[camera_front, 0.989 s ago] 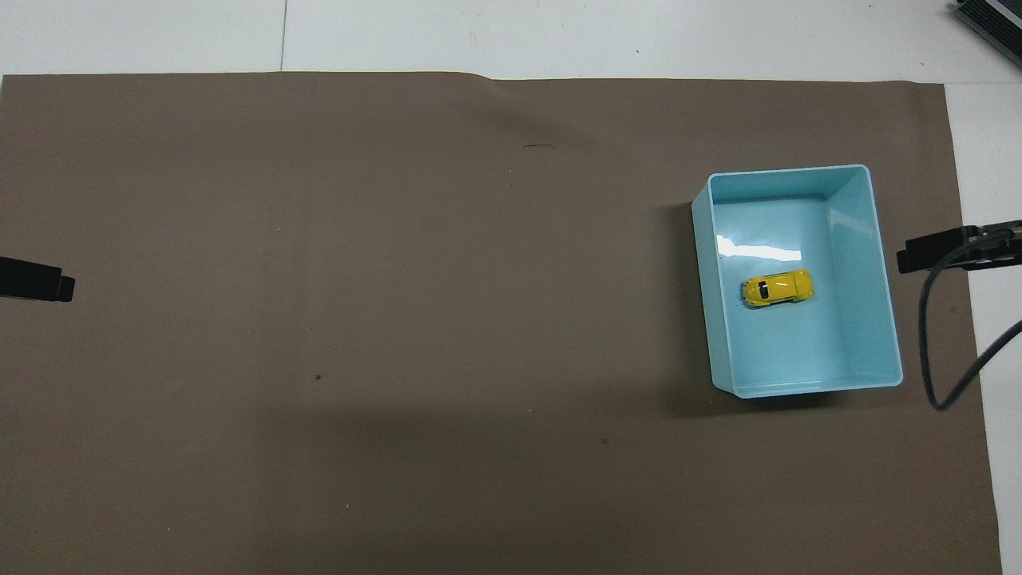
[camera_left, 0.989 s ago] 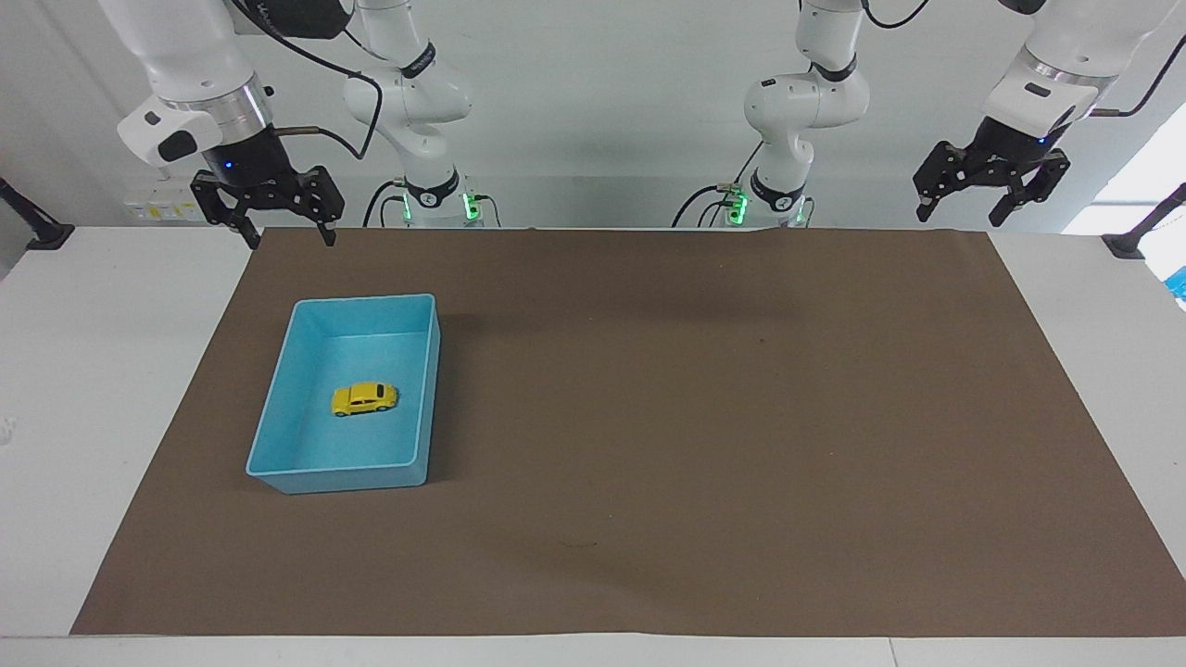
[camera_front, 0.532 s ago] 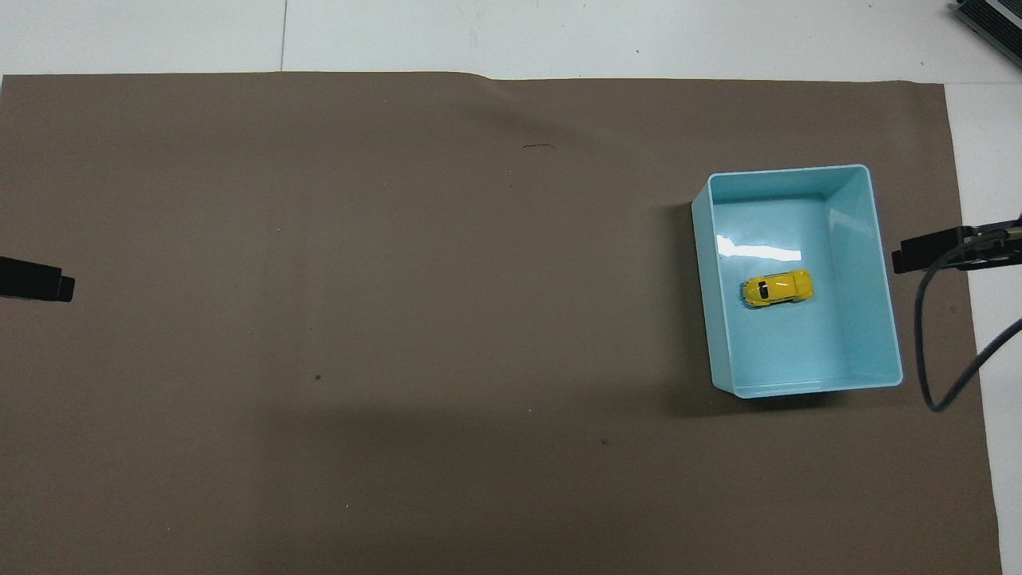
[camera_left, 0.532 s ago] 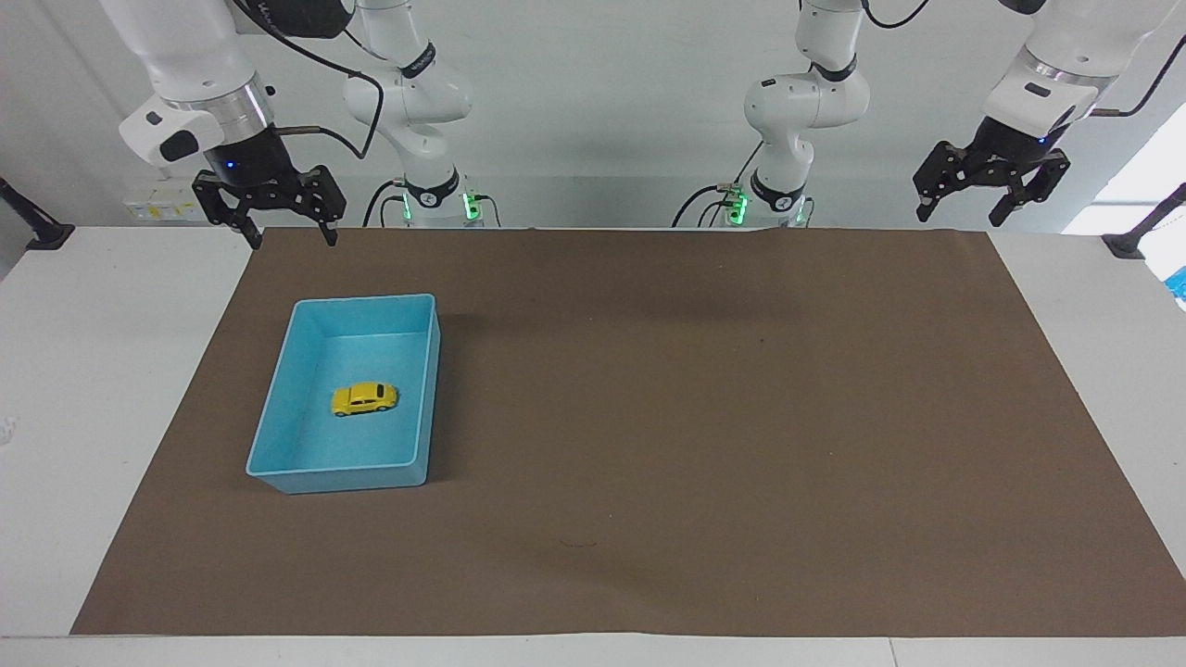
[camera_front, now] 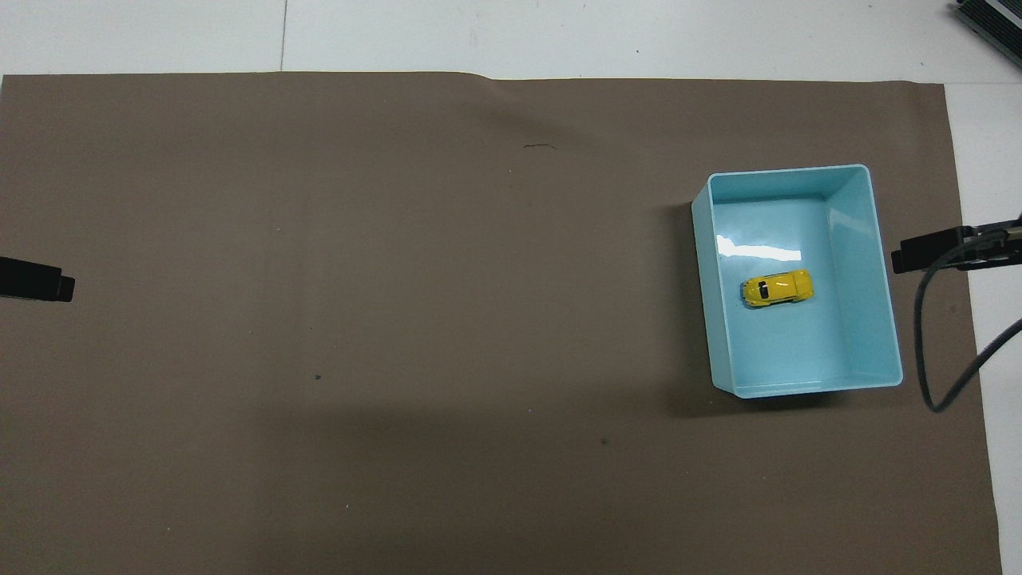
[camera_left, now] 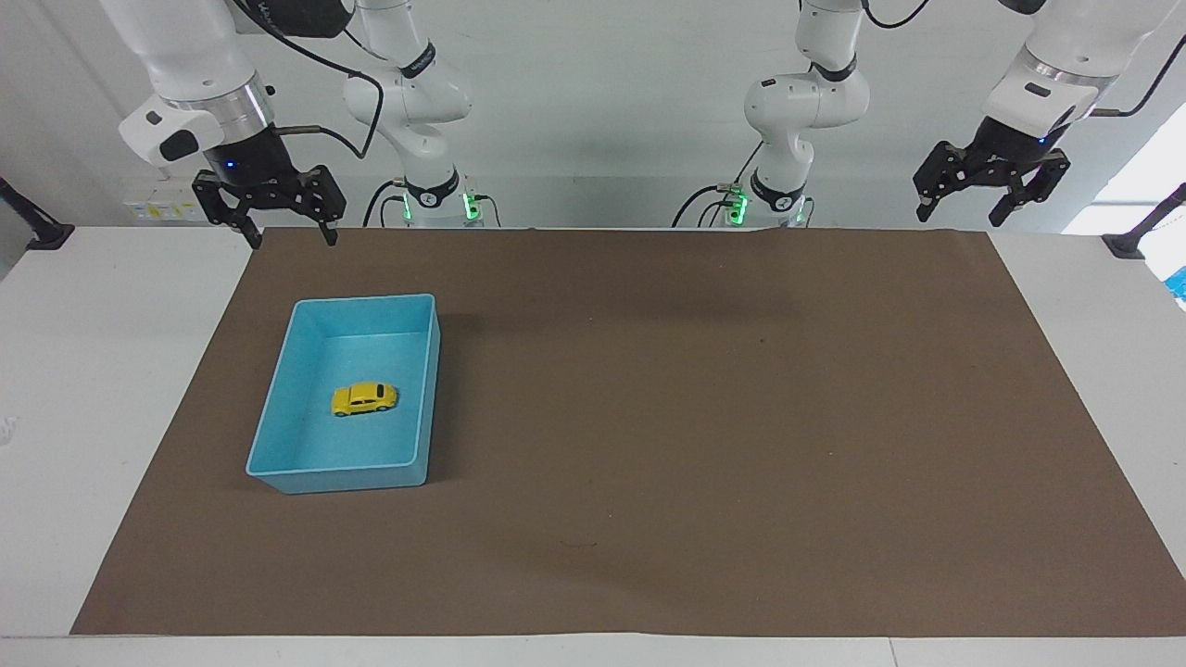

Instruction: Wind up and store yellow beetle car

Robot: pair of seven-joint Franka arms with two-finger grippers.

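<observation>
Both grippers open, raised at mat (camera_left: pixel 649 417) edges w/ car (camera_left: pixel 365 398) binned.

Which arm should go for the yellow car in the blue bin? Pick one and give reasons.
Right. The right gripper hangs open at the bin's end of the table, while the left gripper waits open at the other end. The yellow beetle car sits inside the light-blue bin.

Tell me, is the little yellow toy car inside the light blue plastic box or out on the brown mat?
Inside. The little yellow toy car sits on its wheels on the floor of the light blue plastic box, walls all around it.
</observation>
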